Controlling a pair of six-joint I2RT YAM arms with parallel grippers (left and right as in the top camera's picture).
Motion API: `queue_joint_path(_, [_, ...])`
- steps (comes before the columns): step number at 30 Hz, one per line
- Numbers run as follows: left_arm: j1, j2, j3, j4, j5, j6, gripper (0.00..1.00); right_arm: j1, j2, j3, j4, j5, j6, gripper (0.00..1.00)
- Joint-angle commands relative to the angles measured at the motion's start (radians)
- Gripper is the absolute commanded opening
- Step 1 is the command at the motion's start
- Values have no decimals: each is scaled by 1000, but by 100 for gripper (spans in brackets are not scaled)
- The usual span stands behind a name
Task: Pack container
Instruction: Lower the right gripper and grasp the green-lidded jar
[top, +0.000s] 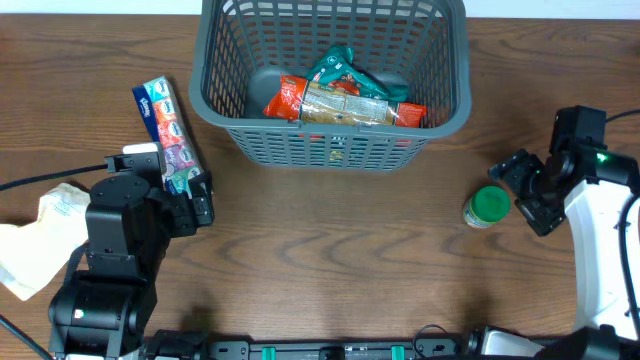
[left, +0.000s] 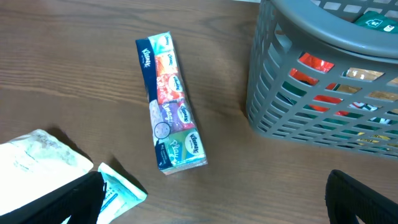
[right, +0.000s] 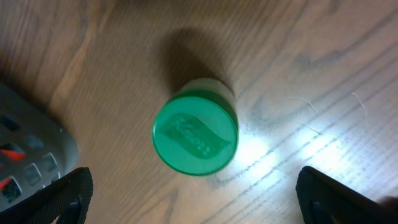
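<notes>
We've got the container (top: 280, 145) at the far middle of the worktop, snack bags inside. Left end effector (left: 214, 200) is spread apart near the tissue pack (left: 171, 102), and right end effector (right: 196, 200) is spread apart by the green-lidded jar (right: 195, 134).

The container (top: 330, 142) sits at the back centre of the bench (top: 330, 260). Inside it, a long packet (top: 345, 103) lies crosswise, with a pouch (top: 340, 68) behind it. To the container's left lies a tissue pack (top: 165, 130), its near end by the left end effector (top: 188, 200). Further left is a crumpled wrapper (top: 50, 225). To the front right stands a jar (top: 487, 207), just beside the right end effector (top: 522, 190).
</notes>
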Motion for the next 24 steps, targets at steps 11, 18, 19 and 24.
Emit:
queue_joint_path(11, [-3,0,20,0,-8,-5,99,12,175,-11,49,-2,5,91])
queue_joint_path(18, [-3,0,20,0,-9,-5,99,35,231,-24,97,2,16,91])
queue_joint_path(19, [-3,0,20,0,-8,-5,99,38,237,-27,104,3,17,91])
queue_joint_path(24, [-3,0,20,1,-8,-5,99,47,267,-54,127,21,24,90])
